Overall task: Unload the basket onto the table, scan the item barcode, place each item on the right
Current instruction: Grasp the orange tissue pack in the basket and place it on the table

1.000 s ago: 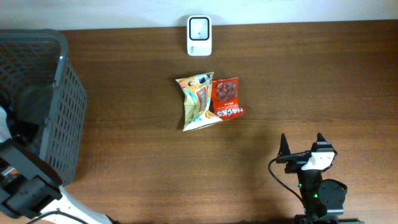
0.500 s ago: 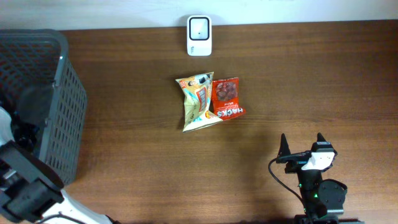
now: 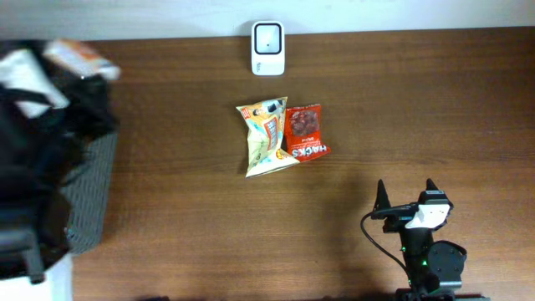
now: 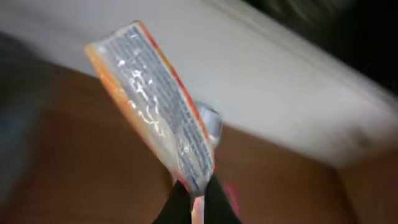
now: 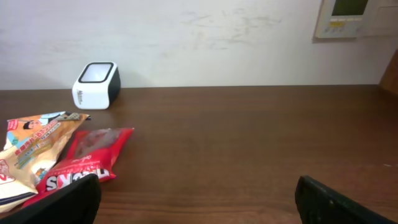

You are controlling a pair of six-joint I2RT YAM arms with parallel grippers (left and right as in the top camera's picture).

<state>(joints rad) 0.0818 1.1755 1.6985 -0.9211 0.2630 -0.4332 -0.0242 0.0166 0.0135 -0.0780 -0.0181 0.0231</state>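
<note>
Left tool (image 4: 196,200) is pinched narrow on the bottom edge of the orange-edged packet (image 4: 152,102). The packet is raised off the worktop (image 3: 418,100) at far left by the grey basket (image 3: 88,201); the view there is blurred. White scanner (image 3: 267,48) sits at back edge, well apart. 2 more lie touching mid-worktop: yellow packet (image 3: 266,138), red packet (image 3: 305,134). Right tool (image 3: 407,194) gapes wide, empty, front right.

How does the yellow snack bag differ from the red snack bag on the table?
The yellow snack bag is longer and crumpled; the red snack bag is shorter and lies flatter. Both lie on the table, edges touching, near the white scanner.
</note>
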